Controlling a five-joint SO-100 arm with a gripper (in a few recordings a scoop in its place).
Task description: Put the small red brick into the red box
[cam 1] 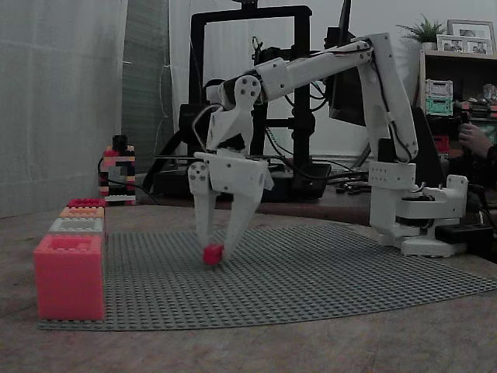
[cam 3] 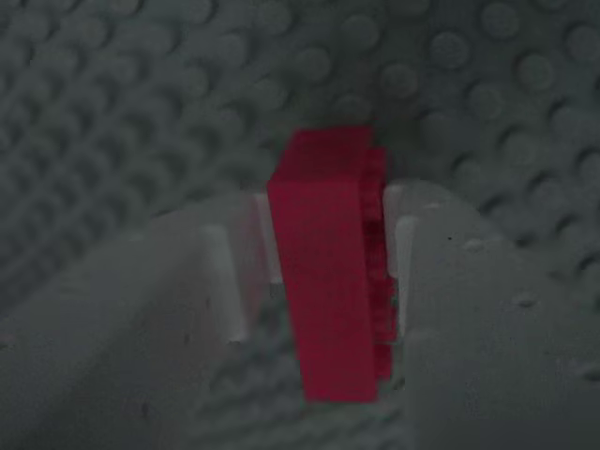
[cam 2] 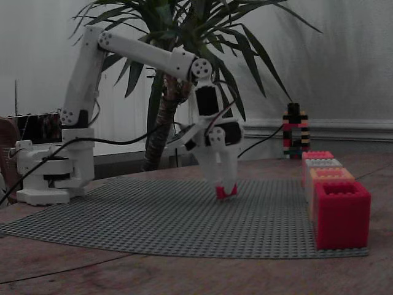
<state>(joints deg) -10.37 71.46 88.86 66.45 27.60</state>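
Observation:
A small red brick (cam 1: 213, 254) (cam 2: 225, 192) (cam 3: 330, 272) sits between the fingertips of my white gripper (cam 1: 216, 245) (cam 2: 226, 188) (cam 3: 328, 281), right at the surface of the grey studded baseplate (cam 1: 311, 280) (cam 2: 153, 215). In the wrist view both fingers press on the brick's sides. The gripper points straight down near the middle of the plate. An open-topped red box (cam 1: 68, 276) (cam 2: 341, 212) stands at the plate's near corner, well apart from the gripper: at the left in one fixed view and at the right in the other.
Behind the red box runs a row of more boxes: white (cam 1: 76, 225), orange (cam 1: 81, 211) and red (cam 1: 85, 202). A small brick tower (cam 1: 118, 175) (cam 2: 296, 132) stands beyond them. The arm's base (cam 1: 419, 217) (cam 2: 52, 178) sits at the plate's opposite edge. A palm plant (cam 2: 178, 74) rises behind.

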